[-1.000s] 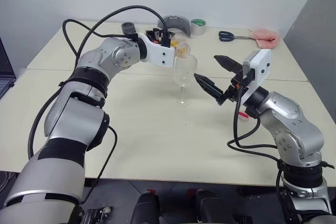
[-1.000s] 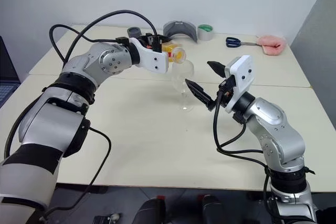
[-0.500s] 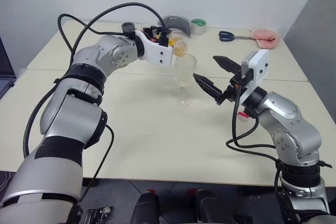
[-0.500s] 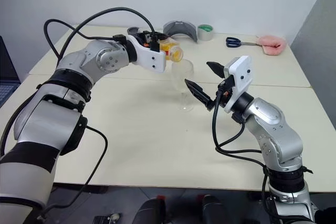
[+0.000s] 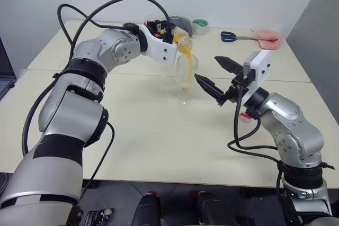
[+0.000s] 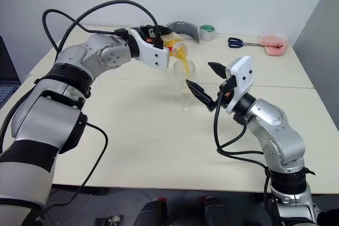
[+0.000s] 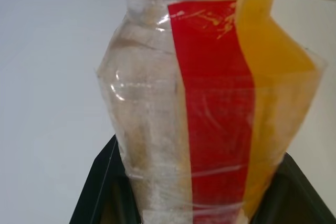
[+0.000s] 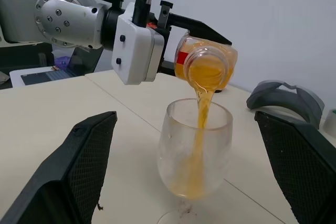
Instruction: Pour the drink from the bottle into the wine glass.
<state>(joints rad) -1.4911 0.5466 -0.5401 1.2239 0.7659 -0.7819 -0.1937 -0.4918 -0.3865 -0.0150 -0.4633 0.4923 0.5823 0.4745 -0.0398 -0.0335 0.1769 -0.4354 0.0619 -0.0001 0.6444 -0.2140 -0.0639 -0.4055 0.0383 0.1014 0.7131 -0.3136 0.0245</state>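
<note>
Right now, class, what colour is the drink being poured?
Orange-yellow drink, clearest in the right wrist view.

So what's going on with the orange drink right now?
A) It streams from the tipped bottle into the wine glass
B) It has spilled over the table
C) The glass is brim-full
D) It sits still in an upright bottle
A: the left gripper tips the bottle, and the drink streams into the wine glass.

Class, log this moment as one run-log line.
left gripper: shut on bottle | drink: streaming into wine glass | right gripper: open, beside glass
</note>
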